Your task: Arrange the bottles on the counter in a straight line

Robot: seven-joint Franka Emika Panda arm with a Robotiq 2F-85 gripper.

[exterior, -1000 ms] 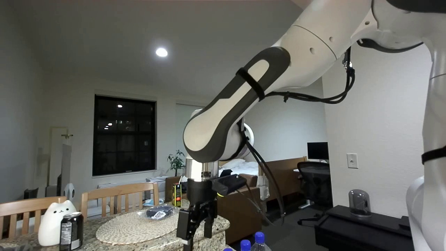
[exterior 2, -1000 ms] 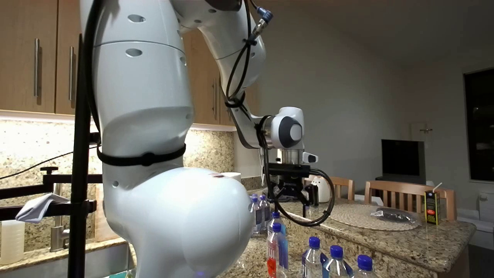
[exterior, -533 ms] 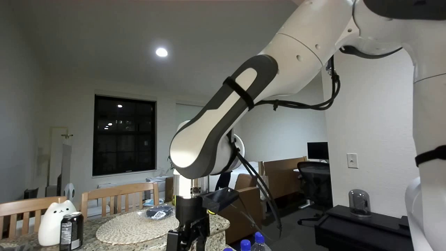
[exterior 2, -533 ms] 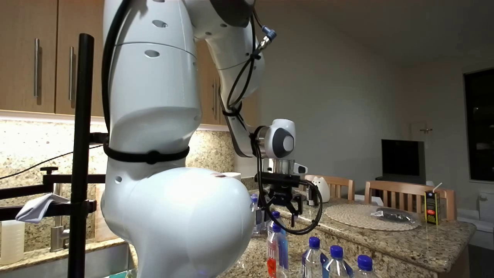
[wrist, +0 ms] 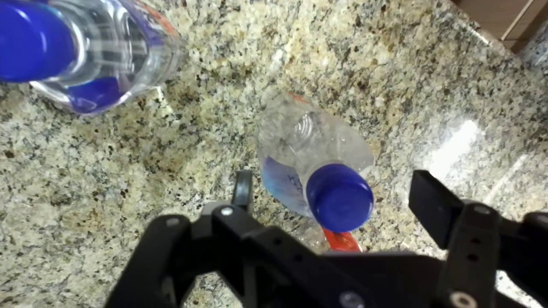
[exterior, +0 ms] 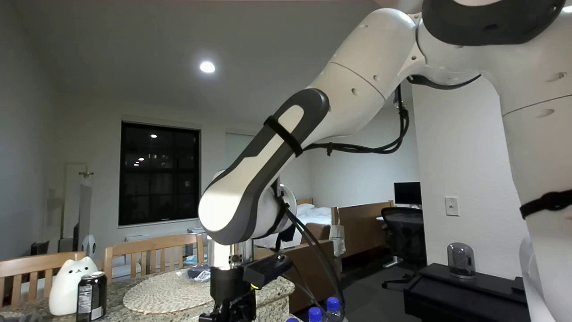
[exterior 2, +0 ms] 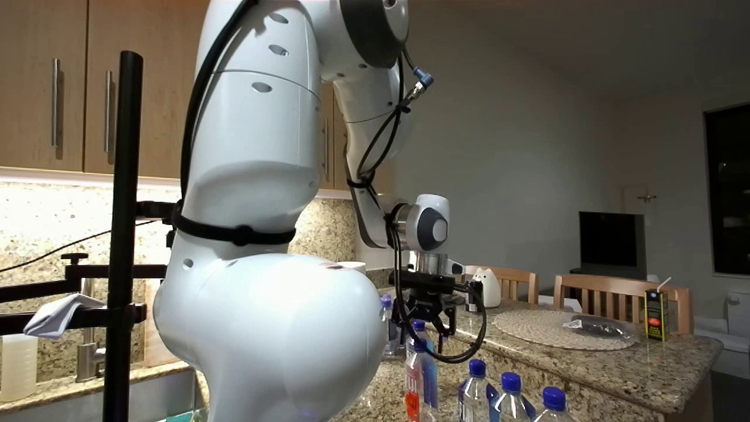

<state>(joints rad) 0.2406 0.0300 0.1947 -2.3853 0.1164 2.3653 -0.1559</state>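
Polished stone, clear plastic
The counter (wrist: pixel 385 85) glossy, stone-like; bottles (wrist: pixel 306 149) smooth, see-through; hand (wrist: pixel 337 195) matt; placemat (exterior 2: pixel 536 329) rough, woven; chairs (exterior: pixel 154 244) smooth wood.

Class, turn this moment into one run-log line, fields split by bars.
view: wrist | gripper: open | bottle: upright on counter, cap framed between fingers | contact: none visible | second bottle: upper left

"What sort of place is this?"

"A home kitchen. In an exterior view, wooden cabinets (exterior 2: pixel 41 88) and a faucet (exterior 2: pixel 88 363) are left of the counter (exterior 2: pixel 638 375) with the woven placemat (exterior 2: pixel 533 329)."

"Why a home?"

"Wooden chairs (exterior 2: pixel 615 283) stand behind the counter in both exterior views, and a bed (exterior: pixel 321 215) shows beyond it."
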